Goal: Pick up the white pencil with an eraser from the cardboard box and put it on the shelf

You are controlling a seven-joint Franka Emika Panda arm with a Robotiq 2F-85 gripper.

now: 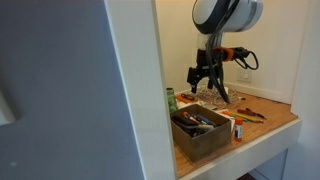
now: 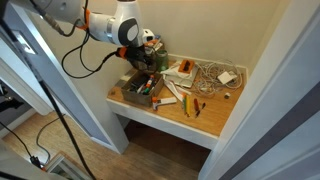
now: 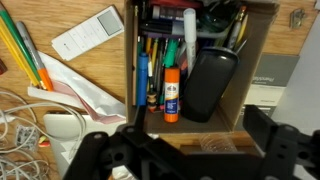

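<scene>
The cardboard box (image 3: pixel 255 60) lies on the wooden shelf (image 3: pixel 100 65), packed with pens, an orange-and-white glue stick (image 3: pixel 172 92) and a black case (image 3: pixel 210 82). A white pencil-like stick (image 3: pixel 189 30) stands out among the pens at the box's far end; I cannot make out its eraser. My gripper (image 3: pixel 185 142) is open and empty, hovering above the box's near end with a finger on each side. Both exterior views show the gripper (image 1: pixel 208 75) (image 2: pixel 141 62) above the box (image 1: pixel 200 130) (image 2: pixel 143 92).
Beside the box lie a white remote (image 3: pixel 88 30), yellow and orange pencils (image 3: pixel 25 50), a folded paper (image 3: pixel 85 88) and white cables with an adapter (image 3: pixel 55 125). White walls close in the shelf (image 1: pixel 270 122) (image 2: pixel 205 125) at both sides. More clutter (image 2: pixel 205 75) sits at the back.
</scene>
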